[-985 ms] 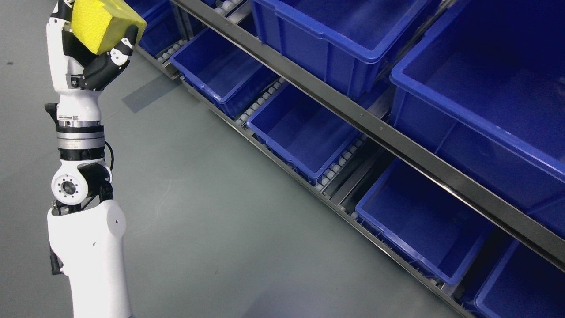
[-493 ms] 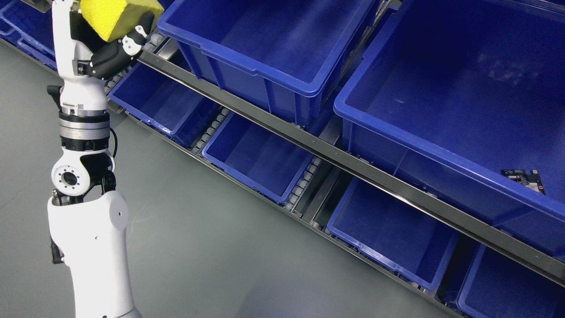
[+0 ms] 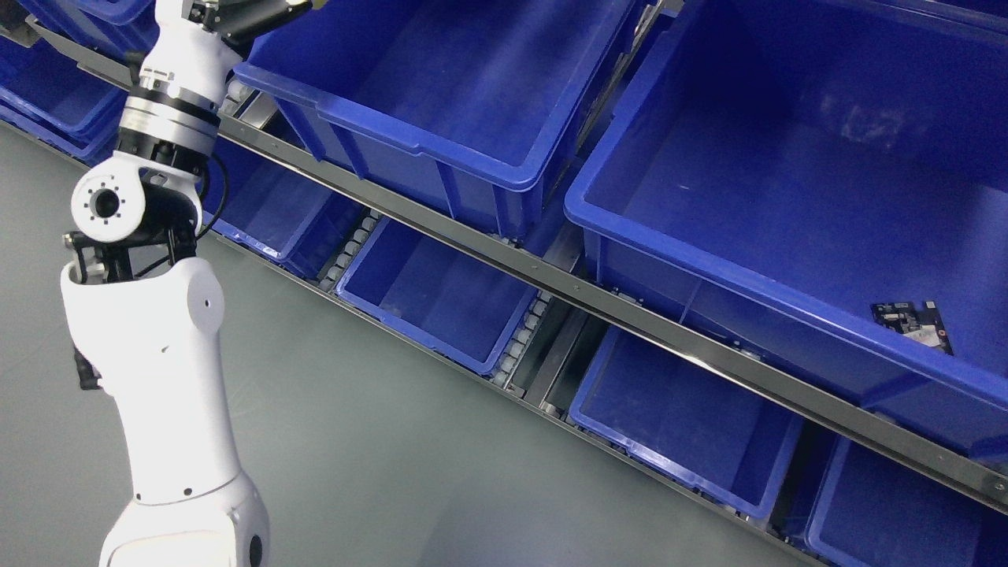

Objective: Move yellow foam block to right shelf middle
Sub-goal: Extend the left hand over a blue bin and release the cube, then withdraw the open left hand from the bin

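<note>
**Entry: left arm raised at the bin shelving, block out of frame**

- Left arm (image 3: 157, 370): white, enters from the lower left and stands nearly upright in front of the rack. Raised high, in my judgement to clear the bin rims on the way to a drop from above.
- Left hand (image 3: 244, 12): only its dark base shows at the top edge; the fingers are cut off, so whether it is open or clasped cannot be told.
- Yellow foam block: not visible anywhere in the head view. It lies in none of the bins shown; its whereabouts cannot be confirmed.
- Shelf rail (image 3: 551, 279): grey metal bar running diagonally, carrying the upper row of bins; roller tracks sit below it, presumably so bins slide forward.
- Middle bin (image 3: 465, 153): blue, open-topped, nothing inside that shows. Its near corner is close to the hand.
- Right bin (image 3: 709, 279): larger, blue, beside the middle bin; a small circuit board (image 3: 912, 321) lies on its floor near the front wall.
- Lower bins (image 3: 441, 291): blue, on the tier beneath the rail, nothing seen in them.
- Floor (image 3: 378, 465): plain grey.
- Right arm: not in view.
</note>
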Tool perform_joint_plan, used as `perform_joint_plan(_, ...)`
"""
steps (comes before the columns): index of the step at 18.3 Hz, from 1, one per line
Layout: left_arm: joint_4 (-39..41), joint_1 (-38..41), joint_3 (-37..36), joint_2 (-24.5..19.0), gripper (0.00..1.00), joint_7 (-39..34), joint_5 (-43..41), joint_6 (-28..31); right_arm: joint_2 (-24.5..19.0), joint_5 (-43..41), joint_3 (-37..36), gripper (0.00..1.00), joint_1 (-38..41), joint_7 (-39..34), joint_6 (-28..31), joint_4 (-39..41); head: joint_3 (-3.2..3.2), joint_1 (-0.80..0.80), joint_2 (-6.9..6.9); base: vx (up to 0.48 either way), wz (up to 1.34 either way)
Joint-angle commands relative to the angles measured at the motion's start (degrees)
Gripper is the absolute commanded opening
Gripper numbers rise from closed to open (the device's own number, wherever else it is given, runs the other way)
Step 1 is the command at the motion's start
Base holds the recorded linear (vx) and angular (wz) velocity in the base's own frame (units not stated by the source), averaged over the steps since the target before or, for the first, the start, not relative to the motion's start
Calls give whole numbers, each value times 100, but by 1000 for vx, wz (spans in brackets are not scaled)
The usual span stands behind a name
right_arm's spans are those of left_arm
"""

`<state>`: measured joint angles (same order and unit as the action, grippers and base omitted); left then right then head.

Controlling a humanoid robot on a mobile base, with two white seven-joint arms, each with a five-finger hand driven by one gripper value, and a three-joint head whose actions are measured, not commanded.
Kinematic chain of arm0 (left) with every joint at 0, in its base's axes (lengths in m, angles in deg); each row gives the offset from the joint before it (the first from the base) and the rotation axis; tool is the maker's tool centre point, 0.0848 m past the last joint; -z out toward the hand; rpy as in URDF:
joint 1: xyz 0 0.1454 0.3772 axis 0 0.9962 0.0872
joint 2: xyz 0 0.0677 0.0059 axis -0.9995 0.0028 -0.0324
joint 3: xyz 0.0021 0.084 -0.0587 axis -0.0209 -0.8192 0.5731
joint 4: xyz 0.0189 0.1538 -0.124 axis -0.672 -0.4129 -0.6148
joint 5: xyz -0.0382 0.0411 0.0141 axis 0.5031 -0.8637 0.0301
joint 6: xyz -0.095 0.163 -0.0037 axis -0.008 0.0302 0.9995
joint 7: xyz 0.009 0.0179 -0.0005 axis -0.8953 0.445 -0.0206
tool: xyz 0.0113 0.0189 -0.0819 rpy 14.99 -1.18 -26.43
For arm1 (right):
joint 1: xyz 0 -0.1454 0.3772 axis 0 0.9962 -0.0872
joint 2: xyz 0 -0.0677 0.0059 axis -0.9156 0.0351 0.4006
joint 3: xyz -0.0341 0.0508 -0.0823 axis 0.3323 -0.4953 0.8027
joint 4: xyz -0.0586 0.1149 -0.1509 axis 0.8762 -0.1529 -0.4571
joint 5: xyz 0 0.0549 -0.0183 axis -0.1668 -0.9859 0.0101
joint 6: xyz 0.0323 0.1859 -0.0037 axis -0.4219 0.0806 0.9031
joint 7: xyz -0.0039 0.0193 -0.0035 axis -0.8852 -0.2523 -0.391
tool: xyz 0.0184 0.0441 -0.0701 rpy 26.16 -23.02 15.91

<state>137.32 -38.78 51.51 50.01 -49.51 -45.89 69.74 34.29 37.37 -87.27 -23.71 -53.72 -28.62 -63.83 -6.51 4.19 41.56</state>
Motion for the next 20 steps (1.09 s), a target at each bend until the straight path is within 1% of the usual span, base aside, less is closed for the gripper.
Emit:
perform_joint_plan(1,-1394,-1102,-616,-100,55,-59,-356,845,100,0,0,100,-9,-4,-2,100,0,0,0,13,-4)
perform_joint_plan(3,-2290,-1419,-811,-100,56,-287,-347,845,100,0,0,100,-9,-4,-2,100,0,0,0,0,0)
perform_joint_plan(5,-2872,-1577,-925,-100,56,-402,-312,837,100,0,0,100,-9,-4,-2,100,0,0,0,-5,11)
perform_joint_plan(6,-3092,-1622,-969,-100,60,-411,-295,837,100,0,0,100,-9,-4,-2,100,0,0,0,0,0)
perform_joint_plan(7,-3347,-1692,-1109,-100,71,-411,-295,837,100,0,0,100,-9,-4,-2,100,0,0,0,0,0)
perform_joint_plan(8,-3480,-1727,-1241,-100,79,-411,-295,845,100,0,0,100,-9,-4,-2,100,0,0,0,0,0)
perform_joint_plan(11,-3525,-1728,-1514,-100,94,-402,-260,854,100,0,0,100,-10,-4,-2,100,0,0,0,0,0)
perform_joint_plan(12,-3517,-1728,-1567,-100,100,-402,-225,846,100,0,0,100,-9,-4,-2,100,0,0,0,0,0)
perform_joint_plan(15,-3333,-1728,-1576,-100,100,-402,-154,741,100,0,0,100,-9,-4,-2,100,0,0,0,0,0)
perform_joint_plan(16,-3123,-1728,-1567,-100,100,-402,-76,505,100,0,0,100,-9,-4,-2,100,0,0,0,0,0)
perform_joint_plan(17,-2790,-1693,-1559,-100,100,-402,117,129,100,0,0,100,-9,-4,-2,100,0,0,0,0,0)
perform_joint_plan(18,-2482,-1658,-1532,-100,100,-402,232,-67,100,0,0,100,-9,-4,-2,100,0,0,0,0,0)
perform_joint_plan(20,-1316,-1369,-1349,-100,100,-402,382,-235,100,0,0,100,-9,-4,-2,100,0,0,0,0,0)
